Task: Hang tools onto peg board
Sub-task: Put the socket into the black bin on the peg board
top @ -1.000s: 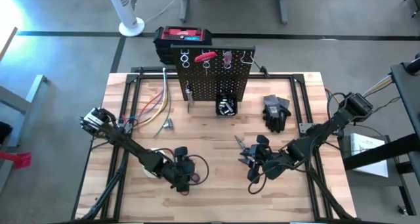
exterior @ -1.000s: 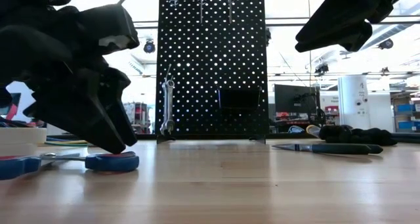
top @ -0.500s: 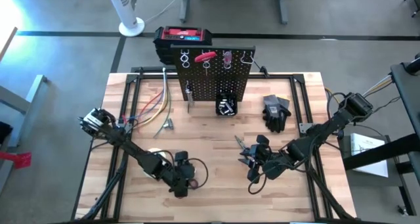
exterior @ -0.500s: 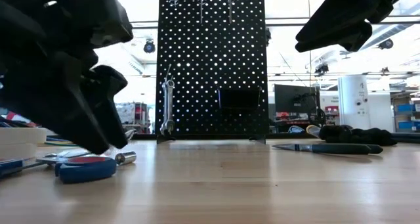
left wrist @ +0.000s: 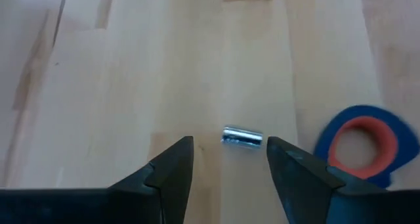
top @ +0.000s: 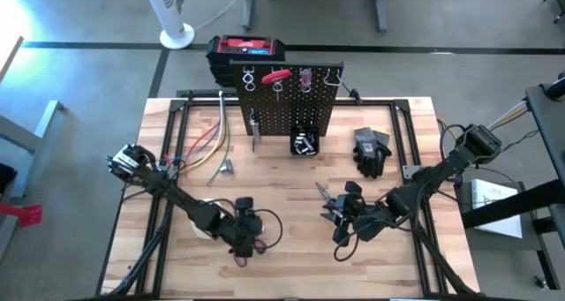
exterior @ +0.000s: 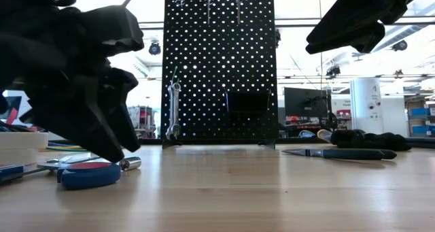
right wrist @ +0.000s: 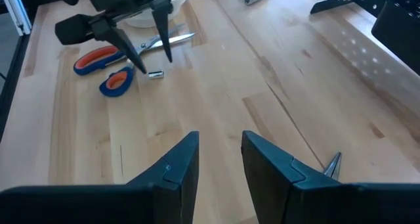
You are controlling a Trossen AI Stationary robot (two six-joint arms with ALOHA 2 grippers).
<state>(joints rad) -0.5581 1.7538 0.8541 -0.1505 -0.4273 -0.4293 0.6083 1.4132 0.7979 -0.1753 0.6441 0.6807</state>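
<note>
Wooden table [top: 291, 186] mostly bare; my left gripper [left wrist: 226, 159] hangs low, fingers apart and empty, small silver socket [left wrist: 242, 137] lying just ahead between the tips, lined up for pickup. Scissors [right wrist: 108, 66] lie beside its fingers. Right gripper [right wrist: 220, 161] waits raised, fingers narrowly apart, empty; peg board [top: 287, 98] well beyond both.

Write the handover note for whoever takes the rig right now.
Left gripper: open, empty, low over a small silver socket lying on the table beside the scissors.
Right gripper: open, empty, hovering above the table by the pliers at front right.
Peg board: upright at the back, with a wrench, a red tool and a filled bin already on it.
Left to do: socket, scissors and the pliers still on the table. Glove is not part of the job.
</note>
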